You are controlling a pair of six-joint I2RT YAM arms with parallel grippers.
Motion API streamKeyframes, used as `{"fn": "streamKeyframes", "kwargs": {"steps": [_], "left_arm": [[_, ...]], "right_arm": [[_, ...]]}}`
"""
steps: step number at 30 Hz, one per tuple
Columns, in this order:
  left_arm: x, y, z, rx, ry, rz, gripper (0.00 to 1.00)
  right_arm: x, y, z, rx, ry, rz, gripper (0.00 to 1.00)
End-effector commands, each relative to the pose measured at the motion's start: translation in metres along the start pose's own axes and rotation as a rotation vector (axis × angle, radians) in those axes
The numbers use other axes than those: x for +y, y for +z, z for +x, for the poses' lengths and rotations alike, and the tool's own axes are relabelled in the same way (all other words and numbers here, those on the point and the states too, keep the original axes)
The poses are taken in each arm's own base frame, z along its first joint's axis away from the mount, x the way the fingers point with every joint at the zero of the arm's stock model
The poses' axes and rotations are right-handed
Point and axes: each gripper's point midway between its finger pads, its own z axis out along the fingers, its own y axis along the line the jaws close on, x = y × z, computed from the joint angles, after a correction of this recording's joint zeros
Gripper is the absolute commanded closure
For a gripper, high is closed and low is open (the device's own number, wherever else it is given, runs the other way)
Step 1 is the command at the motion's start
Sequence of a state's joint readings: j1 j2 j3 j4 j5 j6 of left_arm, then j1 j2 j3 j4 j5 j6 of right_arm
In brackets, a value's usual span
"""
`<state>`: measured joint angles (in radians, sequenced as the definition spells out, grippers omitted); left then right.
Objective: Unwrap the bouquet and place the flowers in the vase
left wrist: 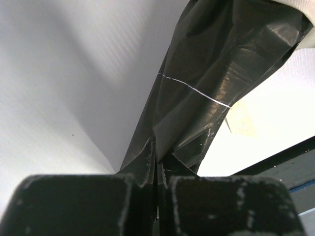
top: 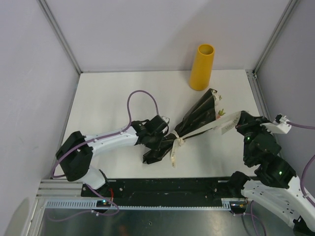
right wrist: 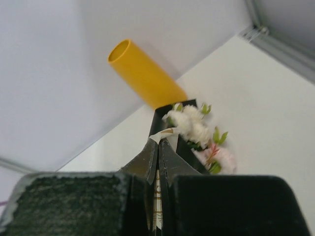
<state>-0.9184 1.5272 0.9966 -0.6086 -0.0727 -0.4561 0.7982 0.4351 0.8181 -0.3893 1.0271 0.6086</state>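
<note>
Wrap (left wrist: 216, 73) — glossy black film, creased; ribbon (top: 173, 150) cream, matt; vase (top: 202, 68) smooth matt yellow; table (top: 108, 98) matt white; plate (top: 147, 223), bottom of frame — brushed metal.

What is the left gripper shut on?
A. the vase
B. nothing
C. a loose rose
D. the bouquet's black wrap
D: the left gripper is pinched shut on the black wrap of the bouquet, while the vase stands apart at the back of the table.
</note>
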Motion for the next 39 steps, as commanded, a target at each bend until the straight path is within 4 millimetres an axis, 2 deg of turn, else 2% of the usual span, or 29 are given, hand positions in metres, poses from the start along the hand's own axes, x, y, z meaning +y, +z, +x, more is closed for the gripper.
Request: {"fn": "streamKeyframes", "kwargs": {"steps": [1, 4, 7, 9, 11, 14, 16, 17, 19, 21, 22, 26, 28, 30, 32, 36, 38, 39], "left_arm": [[0.003, -0.01, -0.009, -0.038, -0.073, 0.007, 1.0], [0.005, -0.008, -0.009, -0.038, -0.097, -0.008, 1.0], [0.009, -0.005, -0.008, -0.032, -0.123, -0.023, 1.0], [0.01, -0.005, -0.008, -0.035, -0.135, -0.03, 1.0], [0.01, -0.007, -0.009, -0.044, -0.144, -0.031, 1.0], [0.011, -0.011, -0.013, -0.061, -0.167, -0.029, 1.0], [0.01, -0.013, -0.015, -0.071, -0.175, -0.027, 1.0], [0.012, -0.013, -0.016, -0.077, -0.176, -0.033, 1.0], [0.016, -0.012, -0.014, -0.076, -0.188, -0.048, 1.0], [0.021, -0.009, -0.009, -0.062, -0.2, -0.057, 1.0], [0.023, -0.008, -0.007, -0.056, -0.204, -0.062, 1.0], [0.027, -0.008, -0.007, -0.063, -0.206, -0.077, 1.0], [0.026, -0.011, -0.011, -0.077, -0.213, -0.072, 1.0], [0.025, -0.014, -0.014, -0.09, -0.221, -0.068, 1.0], [0.024, -0.016, -0.016, -0.097, -0.226, -0.064, 1.0], [0.017, -0.02, -0.019, -0.099, -0.224, -0.026, 1.0], [0.013, -0.023, -0.02, -0.101, -0.219, -0.006, 1.0], [0.012, -0.024, -0.021, -0.105, -0.217, 0.003, 1.0]], "right_arm": [[-0.007, 0.002, -0.046, -0.141, -0.054, 0.084, 1.0], [-0.011, 0.008, -0.051, -0.159, -0.162, 0.143, 1.0], [-0.024, 0.012, -0.069, -0.207, -0.282, 0.288, 1.0], [-0.024, 0.014, -0.081, -0.221, -0.311, 0.315, 1.0], [-0.019, 0.018, -0.082, -0.212, -0.311, 0.29, 1.0], [-0.017, 0.028, -0.064, -0.155, -0.314, 0.269, 1.0], [-0.018, 0.034, -0.04, -0.07, -0.323, 0.248, 1.0], [-0.024, 0.037, -0.026, -0.024, -0.346, 0.263, 1.0], [-0.044, 0.041, -0.019, 0.001, -0.387, 0.359, 1.0], [-0.064, 0.042, -0.033, -0.027, -0.402, 0.454, 1.0], [-0.072, 0.043, -0.046, -0.052, -0.399, 0.489, 1.0], [-0.073, 0.042, -0.086, -0.113, -0.328, 0.489, 1.0], [-0.073, 0.043, -0.087, -0.098, -0.311, 0.485, 1.0], [-0.071, 0.047, -0.074, -0.045, -0.295, 0.46, 1.0], [-0.073, 0.052, -0.051, 0.03, -0.272, 0.441, 1.0], [-0.064, 0.057, 0.006, 0.224, -0.24, 0.3, 1.0], [-0.061, 0.056, 0.029, 0.311, -0.23, 0.249, 0.92], [-0.06, 0.054, 0.038, 0.346, -0.223, 0.232, 0.8]]}}
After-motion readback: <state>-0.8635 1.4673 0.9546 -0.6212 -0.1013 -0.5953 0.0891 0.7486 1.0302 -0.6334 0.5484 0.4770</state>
